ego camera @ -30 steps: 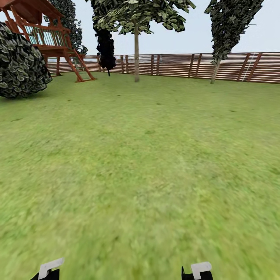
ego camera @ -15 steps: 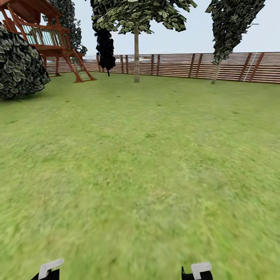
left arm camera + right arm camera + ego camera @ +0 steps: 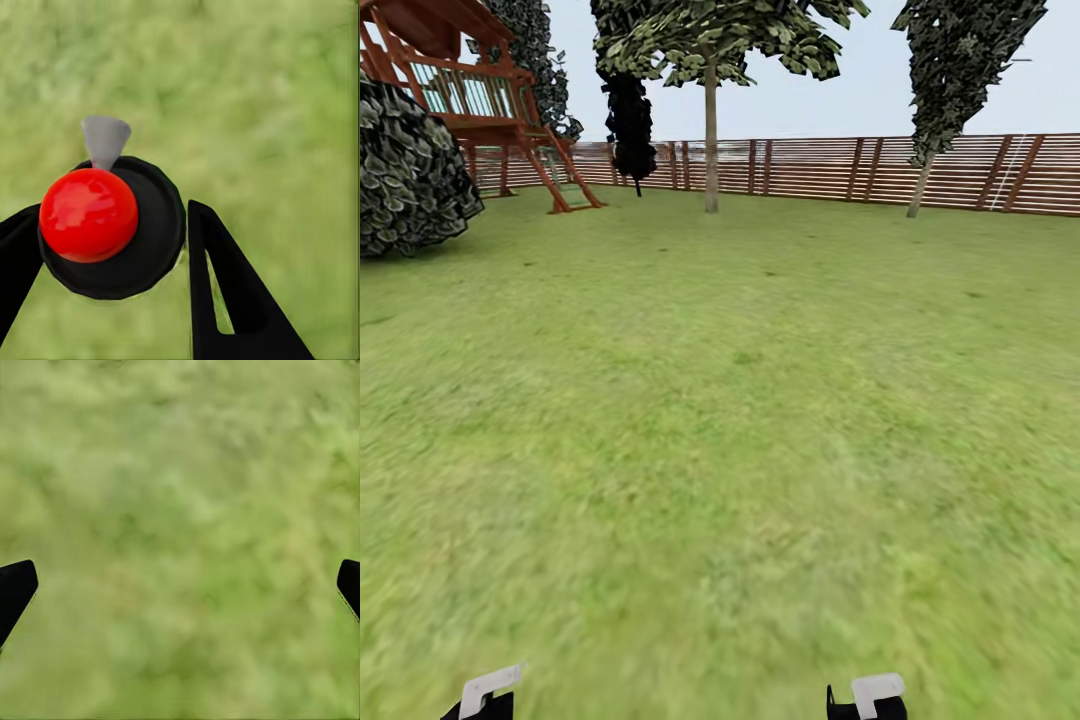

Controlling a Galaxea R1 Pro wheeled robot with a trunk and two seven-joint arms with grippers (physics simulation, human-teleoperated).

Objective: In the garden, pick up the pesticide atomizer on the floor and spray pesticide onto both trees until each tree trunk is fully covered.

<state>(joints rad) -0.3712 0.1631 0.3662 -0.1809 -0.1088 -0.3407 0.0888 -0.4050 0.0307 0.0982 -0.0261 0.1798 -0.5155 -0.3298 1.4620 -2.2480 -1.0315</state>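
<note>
Atomizer (image 3: 112,229) in left gripper (image 3: 105,247) (clamped), lawn (image 3: 740,400)

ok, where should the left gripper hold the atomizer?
Grip the atomizer by its round black body, one finger each side, as the left gripper does. Red cap and grey nozzle stay clear; the nozzle juts out past the fingertips, seemingly free to spray.

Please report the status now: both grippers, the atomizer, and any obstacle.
Left gripper shut on atomizer. Right gripper open, empty. Lawn ahead, no obstacle near.
</note>
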